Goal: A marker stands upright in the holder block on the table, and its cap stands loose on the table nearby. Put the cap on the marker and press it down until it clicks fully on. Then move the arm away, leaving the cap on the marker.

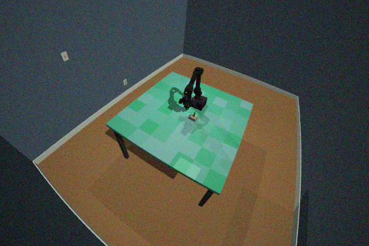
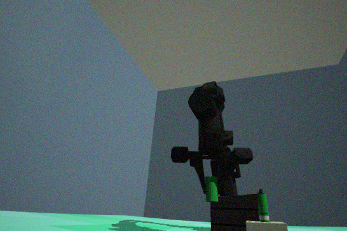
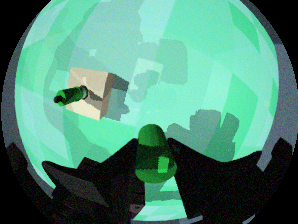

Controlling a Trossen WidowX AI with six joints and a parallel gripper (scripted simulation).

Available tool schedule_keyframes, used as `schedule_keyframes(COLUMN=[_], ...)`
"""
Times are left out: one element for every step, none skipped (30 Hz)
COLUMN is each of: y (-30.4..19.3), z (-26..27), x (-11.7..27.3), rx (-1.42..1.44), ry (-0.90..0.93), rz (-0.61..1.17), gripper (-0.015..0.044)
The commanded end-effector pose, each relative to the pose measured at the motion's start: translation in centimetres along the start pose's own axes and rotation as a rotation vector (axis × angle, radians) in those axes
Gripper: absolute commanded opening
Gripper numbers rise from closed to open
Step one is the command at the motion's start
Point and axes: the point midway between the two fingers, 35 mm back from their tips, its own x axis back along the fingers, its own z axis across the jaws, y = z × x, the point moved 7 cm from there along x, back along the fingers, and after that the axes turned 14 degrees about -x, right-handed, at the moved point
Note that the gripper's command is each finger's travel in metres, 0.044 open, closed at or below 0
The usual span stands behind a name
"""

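Observation:
The green cap (image 2: 211, 189) (image 3: 152, 154) is held upright above the table (image 1: 159, 144). My gripper (image 3: 152, 142) is shut on the cap, with one black finger at each side in the wrist view. In the exterior view the cap hangs clear of the table, left of the holder and about level with the marker's tip. The green marker (image 2: 263, 206) (image 3: 72, 95) stands upright, with its dark tip up, in the pale holder block (image 2: 267, 226) (image 3: 102, 95) (image 1: 192, 117). The marker's tip is bare. In the top view the gripper is too small and dark to make out the cap.
The arm's dark base (image 1: 199, 102) (image 2: 235, 213) stands on the table behind the holder block. The arm's shadow (image 1: 176, 101) falls on the table top. Walls (image 1: 101, 30) stand beyond the table.

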Motion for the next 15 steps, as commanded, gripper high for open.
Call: schedule_keyframes(y=[0.5,0.6,0.7,0.8,0.9,1.0,1.1,1.1,1.2,1.3,1.4,1.4,1.5,1.5,1.6], z=[0.9,1.2,1.4,1.7,1.9,2.2,2.4,2.7,3.0,3.2,3.5,3.8,4.0,4.3,4.6], x=[0.5,0.6,0.7,0.8,1.0,1.1,1.2,1.3,1.4,1.5,1.6,1.7,1.8,2.0,2.1], rx=[-0.004,-0.004,-0.004,-0.004,-0.004,-0.004,-0.004,-0.004,-0.004,-0.004,-0.004,-0.004,-0.004,-0.004,-0.004], ry=[-0.001,-0.001,-0.001,0.0,0.0,0.0,0.0,0.001,0.001,0.001,0.001,0.002,0.002,0.002,0.002], rz=[-0.003,-0.003,-0.003,-0.003,-0.003,-0.003,-0.003,-0.003,-0.003,-0.003,-0.004,-0.004,-0.004,-0.004,-0.004], gripper=[0.0,0.0,0.0,0.0,0.0,0.0,0.0,0.0,0.0,0.0,0.0,0.0,0.0,0.0,0.0])
